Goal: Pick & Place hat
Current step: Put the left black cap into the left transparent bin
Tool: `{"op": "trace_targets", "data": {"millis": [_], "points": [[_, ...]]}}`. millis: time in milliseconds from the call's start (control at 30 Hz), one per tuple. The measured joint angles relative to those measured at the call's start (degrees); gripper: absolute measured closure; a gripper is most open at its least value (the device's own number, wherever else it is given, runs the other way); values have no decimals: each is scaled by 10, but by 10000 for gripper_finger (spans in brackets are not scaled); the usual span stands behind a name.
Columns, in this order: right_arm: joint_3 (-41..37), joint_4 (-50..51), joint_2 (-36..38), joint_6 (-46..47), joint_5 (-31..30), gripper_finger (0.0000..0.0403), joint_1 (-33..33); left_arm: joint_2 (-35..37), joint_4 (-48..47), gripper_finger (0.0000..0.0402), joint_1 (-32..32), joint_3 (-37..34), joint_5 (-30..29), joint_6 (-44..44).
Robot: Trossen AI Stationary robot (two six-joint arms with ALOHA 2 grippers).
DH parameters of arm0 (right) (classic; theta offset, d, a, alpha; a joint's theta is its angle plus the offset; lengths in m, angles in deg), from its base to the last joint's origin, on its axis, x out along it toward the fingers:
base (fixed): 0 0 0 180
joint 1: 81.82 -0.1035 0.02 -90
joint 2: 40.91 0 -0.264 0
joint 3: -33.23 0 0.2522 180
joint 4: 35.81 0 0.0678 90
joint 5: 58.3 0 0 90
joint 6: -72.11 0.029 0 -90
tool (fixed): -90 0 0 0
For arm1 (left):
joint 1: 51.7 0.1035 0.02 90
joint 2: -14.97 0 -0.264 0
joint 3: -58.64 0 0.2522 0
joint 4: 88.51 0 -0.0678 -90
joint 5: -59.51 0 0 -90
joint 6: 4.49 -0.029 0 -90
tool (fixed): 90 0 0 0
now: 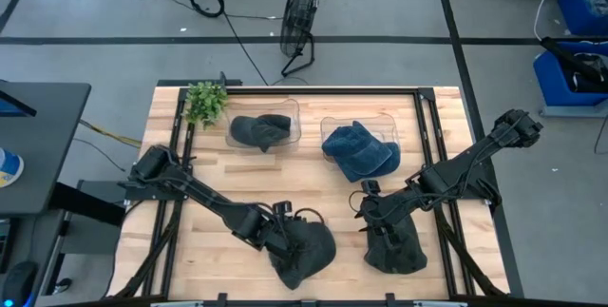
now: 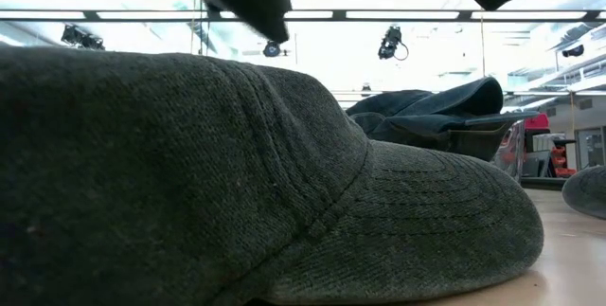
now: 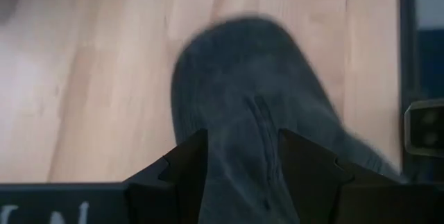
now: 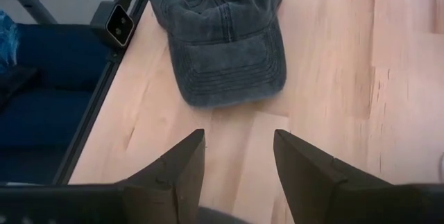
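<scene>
Two dark grey caps lie near the table's near edge. My left gripper [image 1: 288, 239] [image 3: 243, 175] is open and low over the left cap [image 1: 306, 252] [image 3: 243, 85]; its fingers straddle a creased part of the crown. This cap fills the low view [image 2: 237, 183], resting on its brim and rim. My right gripper [image 1: 374, 223] [image 4: 239, 161] is open above the right cap [image 1: 399, 250], at that cap's far-left edge. A further grey hat [image 1: 258, 131] and a blue hat [image 1: 359, 150] lie in clear trays. My left gripper comes at the cap's crown [image 3: 243, 148] from above with its fingers open on either side of a crease in the cloth. The cap lies flat on the table. I cannot tell whether the fingers touch the cloth.
Two clear trays [image 1: 285, 109] [image 1: 385, 120] sit at the table's far side, with a small green plant [image 1: 205, 103] at the far-left corner. Black rails [image 1: 427, 155] frame the wooden top. Bare wood lies between the trays and the caps.
</scene>
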Motion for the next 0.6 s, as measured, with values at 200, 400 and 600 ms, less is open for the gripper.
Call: {"op": "trace_targets", "data": {"millis": [200, 400, 600], "points": [[0, -1, 0, -9, 0, 224, 0, -33, -28, 223, -8, 0, 3, 4], [0, 0, 0, -10, 0, 224, 0, -67, -28, 223, -2, 0, 9, 30], [0, -1, 0, -26, 0, 224, 0, -68, -27, 232, -2, 0, 19, 30]]}}
